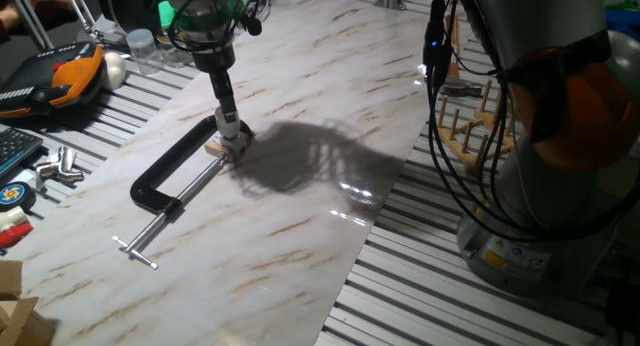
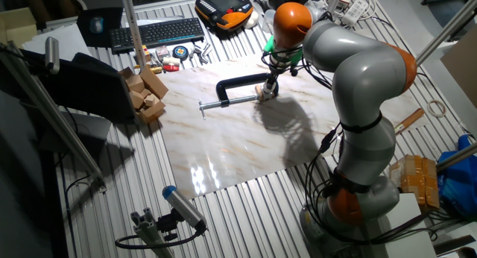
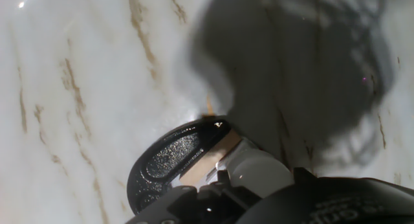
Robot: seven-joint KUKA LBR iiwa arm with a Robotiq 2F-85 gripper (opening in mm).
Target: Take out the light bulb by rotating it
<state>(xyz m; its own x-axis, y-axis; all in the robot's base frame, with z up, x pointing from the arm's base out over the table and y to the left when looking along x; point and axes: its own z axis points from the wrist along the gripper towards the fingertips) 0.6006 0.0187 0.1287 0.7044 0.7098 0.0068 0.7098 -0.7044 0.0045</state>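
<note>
On the marble-patterned worktop, a black C-clamp pins a tan wooden block. The gripper is clenched on the small frosted white light bulb, apparently not yet unscrewed from that block.

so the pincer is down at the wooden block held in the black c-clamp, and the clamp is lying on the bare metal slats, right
Not quite. The pincer is down at the wooden block in the black C-clamp, but the clamp lies on the marble-patterned board, not on the bare metal slats. Both fixed views show the board under it, with the slats only around its edges.
</note>
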